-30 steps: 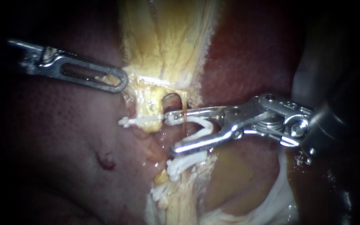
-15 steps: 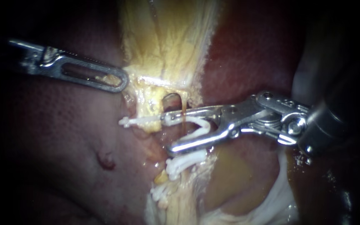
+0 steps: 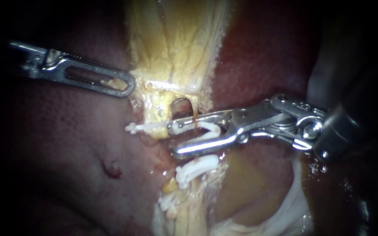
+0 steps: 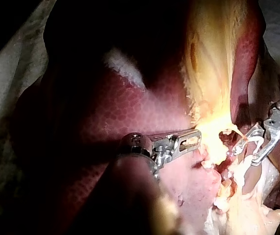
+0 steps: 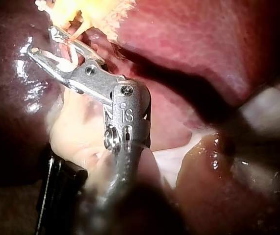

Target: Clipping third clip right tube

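My right instrument (image 3: 173, 139) comes in from the right, and its jaws hold a bent white clip (image 3: 208, 131) between them. The jaws straddle the thin orange right tube (image 3: 194, 109) below the small window in the yellow tissue. The right wrist view shows the same clip (image 5: 63, 61) inside the jaws (image 5: 42, 40). Another white clip (image 3: 147, 126) sits on the left tube. More white clips (image 3: 195, 168) lie lower on the stalk. My left instrument (image 3: 125, 85) is shut on the yellow gallbladder tissue (image 3: 171, 43) at its left edge, as in the left wrist view (image 4: 193, 141).
Dark red liver (image 3: 66, 144) surrounds the stalk on both sides, with a small red spot (image 3: 111, 169) at the lower left. Pale tissue (image 3: 294, 205) lies under the right instrument's wrist. The right instrument's shaft fills the far right.
The right instrument's jaws have drawn closer together, the lower one rising, and the clip between them is squeezed flatter. The tips have slid slightly left. The left instrument is still.
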{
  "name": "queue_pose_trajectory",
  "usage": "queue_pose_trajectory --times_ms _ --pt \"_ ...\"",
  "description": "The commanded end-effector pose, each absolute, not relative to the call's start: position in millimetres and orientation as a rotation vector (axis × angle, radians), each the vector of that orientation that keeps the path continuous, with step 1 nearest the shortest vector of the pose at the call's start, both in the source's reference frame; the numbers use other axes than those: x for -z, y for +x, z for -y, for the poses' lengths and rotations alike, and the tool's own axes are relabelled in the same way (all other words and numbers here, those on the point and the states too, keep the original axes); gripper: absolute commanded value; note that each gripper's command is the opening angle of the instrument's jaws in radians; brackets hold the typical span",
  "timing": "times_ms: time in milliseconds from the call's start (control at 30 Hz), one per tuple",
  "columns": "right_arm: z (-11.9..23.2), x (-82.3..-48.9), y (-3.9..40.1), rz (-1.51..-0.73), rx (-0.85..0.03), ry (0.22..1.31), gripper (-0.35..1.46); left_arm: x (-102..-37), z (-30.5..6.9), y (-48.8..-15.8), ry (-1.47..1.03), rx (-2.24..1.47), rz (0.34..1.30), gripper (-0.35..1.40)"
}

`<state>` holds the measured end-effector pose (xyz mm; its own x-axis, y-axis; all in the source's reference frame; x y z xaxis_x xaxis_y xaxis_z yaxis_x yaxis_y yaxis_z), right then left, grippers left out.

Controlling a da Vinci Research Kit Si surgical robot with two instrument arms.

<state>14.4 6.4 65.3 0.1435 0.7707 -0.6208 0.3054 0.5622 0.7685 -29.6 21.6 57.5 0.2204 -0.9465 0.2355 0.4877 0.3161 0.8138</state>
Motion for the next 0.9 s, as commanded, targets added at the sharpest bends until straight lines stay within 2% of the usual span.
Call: queue_pose_trajectory --times_ms 33,400,467,600,900 --pt "-6.4 -65.3 14.4 -1.440 -0.429 0.986 0.07 -57.5 -21.6 -29.6 0.675 1.103 0.831 -0.35" --pt "-6.5 -65.4 14.2 -1.439 -0.430 0.993 -0.25 -57.5 -21.6 -29.6 0.675 1.103 0.831 -0.35" --pt "-6.5 -65.5 14.2 -1.436 -0.434 0.998 -0.35 -57.5 -21.6 -29.6 0.675 1.103 0.831 -0.35" --pt "-6.5 -65.5 14.1 -1.402 -0.491 1.075 -0.35 -57.6 -21.6 -29.6 0.675 1.103 0.831 -0.35" --pt "-6.4 -65.6 14.0 -1.398 -0.497 1.094 -0.35 -57.6 -21.6 -29.6 0.675 1.103 0.831 -0.35"
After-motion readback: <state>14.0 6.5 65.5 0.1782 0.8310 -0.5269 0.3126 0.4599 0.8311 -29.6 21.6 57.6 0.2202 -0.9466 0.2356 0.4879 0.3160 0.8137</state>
